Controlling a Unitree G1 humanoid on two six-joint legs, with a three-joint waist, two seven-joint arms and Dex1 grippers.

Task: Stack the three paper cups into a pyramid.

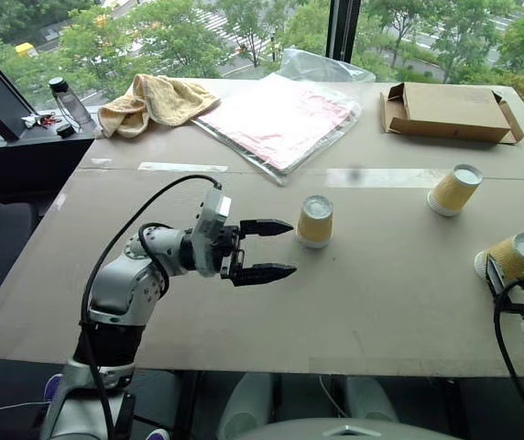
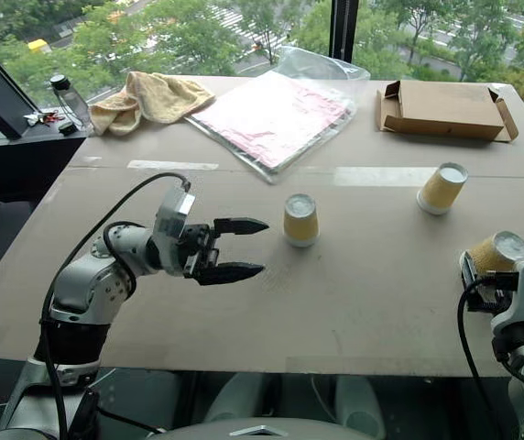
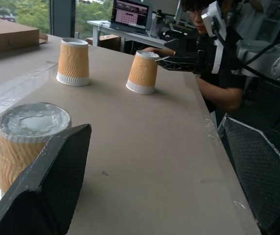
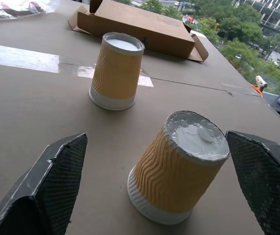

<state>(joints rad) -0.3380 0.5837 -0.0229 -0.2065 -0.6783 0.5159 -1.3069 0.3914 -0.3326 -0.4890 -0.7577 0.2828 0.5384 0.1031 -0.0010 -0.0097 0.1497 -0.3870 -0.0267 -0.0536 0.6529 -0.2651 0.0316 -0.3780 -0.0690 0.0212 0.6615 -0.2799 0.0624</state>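
Observation:
Three paper cups, mustard-yellow with white rims, stand upside down and apart on the brown table (image 1: 244, 321). One cup (image 1: 315, 221) is in the middle, one (image 1: 453, 190) is at the far right, and one (image 1: 514, 257) is at the near right. My left gripper (image 1: 291, 247) is open and empty, pointing at the middle cup from a short gap to its left. My right gripper (image 4: 154, 144) is open at the near-right cup (image 4: 179, 166). Its fingers (image 4: 52, 181) flank that cup without touching it.
At the back of the table lie a flat cardboard box (image 1: 445, 110), a plastic bag of pink sheets (image 1: 280, 119) and a yellow towel (image 1: 157, 101). A bottle (image 1: 65, 96) stands on the sill at the far left. A person (image 3: 213, 63) sits beyond the table's right end.

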